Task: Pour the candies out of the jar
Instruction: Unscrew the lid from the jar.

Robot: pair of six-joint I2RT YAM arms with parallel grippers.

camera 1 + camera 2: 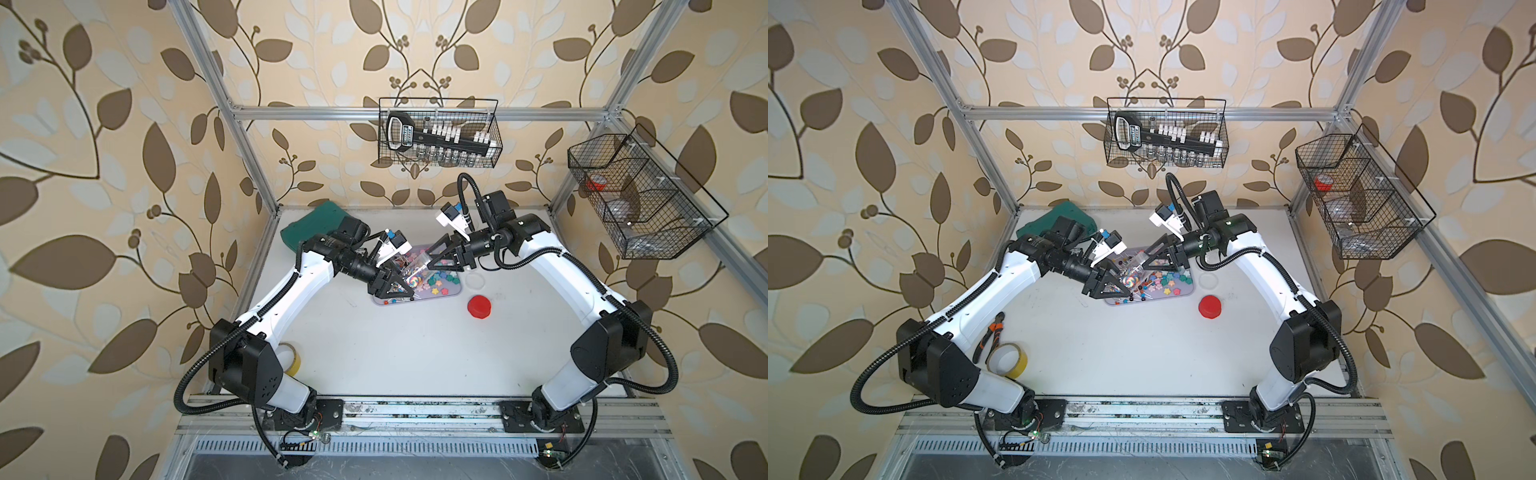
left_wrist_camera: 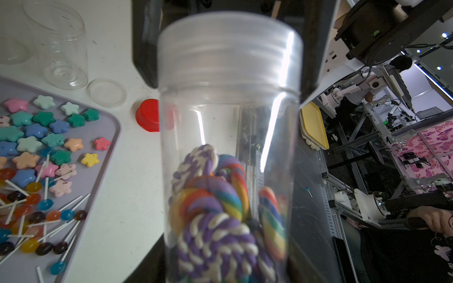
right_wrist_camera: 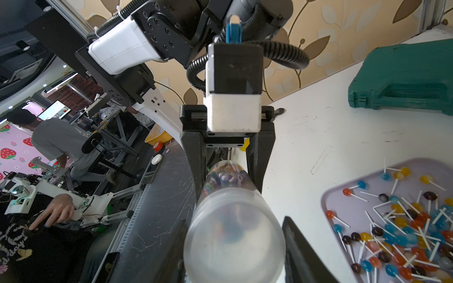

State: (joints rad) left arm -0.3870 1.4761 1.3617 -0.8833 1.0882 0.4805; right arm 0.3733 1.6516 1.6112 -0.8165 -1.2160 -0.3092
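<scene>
A clear jar (image 1: 417, 271) hangs tilted over the lilac tray (image 1: 457, 289), my left gripper (image 1: 402, 286) shut on its lower body. Striped swirl lollipops (image 2: 215, 220) are packed inside the jar (image 2: 228, 122). A translucent lid (image 2: 228, 49) is on its mouth. My right gripper (image 1: 430, 258) faces the lid (image 3: 232, 240), one finger (image 3: 299, 247) on each side of it, about half open. Loose candies lie in the tray: pastel star pieces (image 2: 36, 137) and ball lollipops on white sticks (image 3: 404, 232).
On the table right of the tray lie a red cap (image 1: 478, 306) and a clear lid (image 1: 474, 280). An empty clear jar (image 2: 63, 49) stands nearby. A green case (image 1: 316, 226) sits back left; tape roll (image 1: 1009, 359) and pliers (image 1: 990, 332) front left.
</scene>
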